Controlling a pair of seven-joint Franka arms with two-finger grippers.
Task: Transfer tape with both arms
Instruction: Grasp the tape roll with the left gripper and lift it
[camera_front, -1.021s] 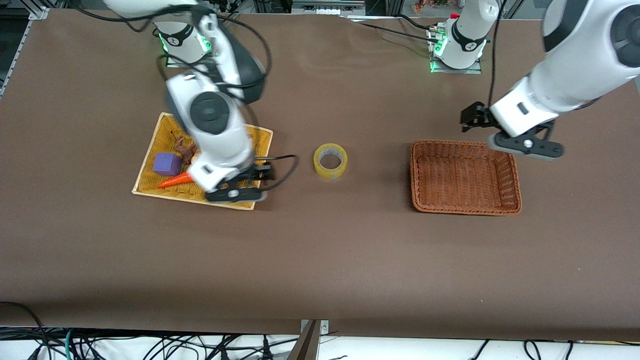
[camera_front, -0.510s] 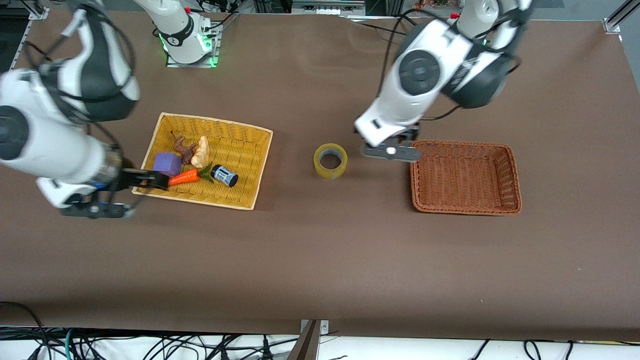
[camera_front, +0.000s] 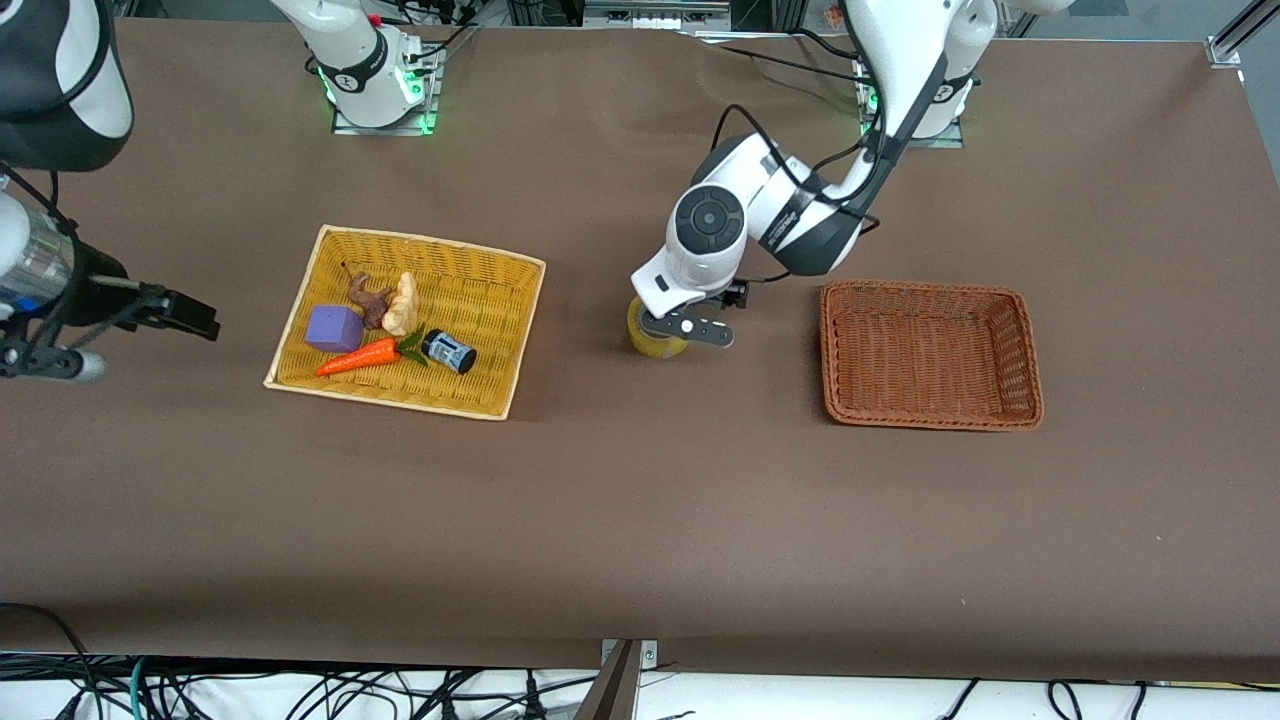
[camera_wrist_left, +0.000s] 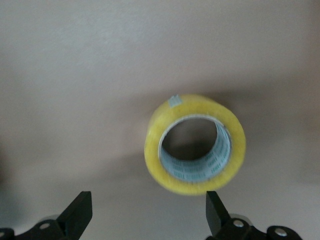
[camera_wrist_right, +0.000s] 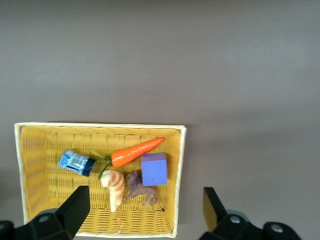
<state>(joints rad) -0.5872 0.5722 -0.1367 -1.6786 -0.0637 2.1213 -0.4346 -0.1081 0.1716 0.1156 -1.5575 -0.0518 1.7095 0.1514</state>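
The tape (camera_front: 652, 347), a yellowish ring with a grey core, lies flat on the brown table between the two baskets. My left gripper (camera_front: 688, 330) hangs right over it and covers most of it in the front view. In the left wrist view the tape (camera_wrist_left: 195, 145) lies just ahead of the open, empty left gripper (camera_wrist_left: 147, 217), nearer one finger than the other. My right gripper (camera_front: 50, 362) is up over the table at the right arm's end, beside the yellow basket. It shows open and empty in the right wrist view (camera_wrist_right: 145, 210).
A yellow basket (camera_front: 490, 300) holds a purple cube (camera_front: 333, 328), a carrot (camera_front: 358, 357), a blue-labelled bottle (camera_front: 448, 351) and two small figures. It also shows in the right wrist view (camera_wrist_right: 30, 150). An empty brown wicker basket (camera_front: 832, 350) stands toward the left arm's end.
The left arm swung from the brown basket to over the tape and came lower. The right arm drew away from the yellow basket toward its own end of the table.
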